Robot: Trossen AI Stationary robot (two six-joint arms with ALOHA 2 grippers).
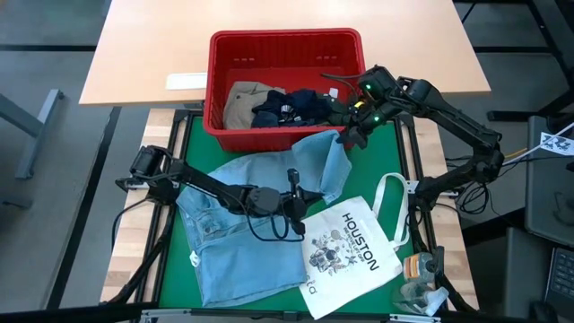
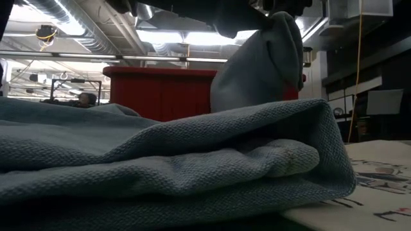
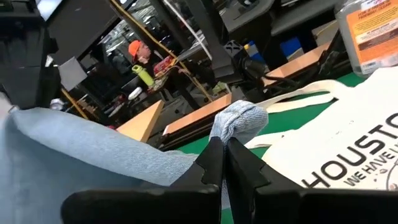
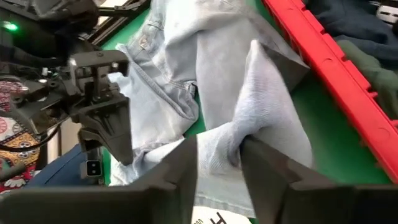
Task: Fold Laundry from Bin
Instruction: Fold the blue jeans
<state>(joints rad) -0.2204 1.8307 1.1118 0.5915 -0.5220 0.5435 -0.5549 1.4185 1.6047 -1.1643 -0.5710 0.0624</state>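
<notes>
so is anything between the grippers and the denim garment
Nothing visible. The left gripper is shut on a fold of the light blue denim garment, and the right gripper has its corner between its fingers, beside the red bin.

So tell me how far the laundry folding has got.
Early. Done: the light blue denim garment is out on the green mat. In hand: the left gripper pinches its cloth, and the right gripper is letting go of it. Left: khaki and navy garments wait in the red bin.

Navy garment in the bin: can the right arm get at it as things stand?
Probably not yet. The right end effector sits just outside the bin with light blue denim between its fingers; it would have to drop that first. The navy garment lies uncovered on top, close by.
</notes>
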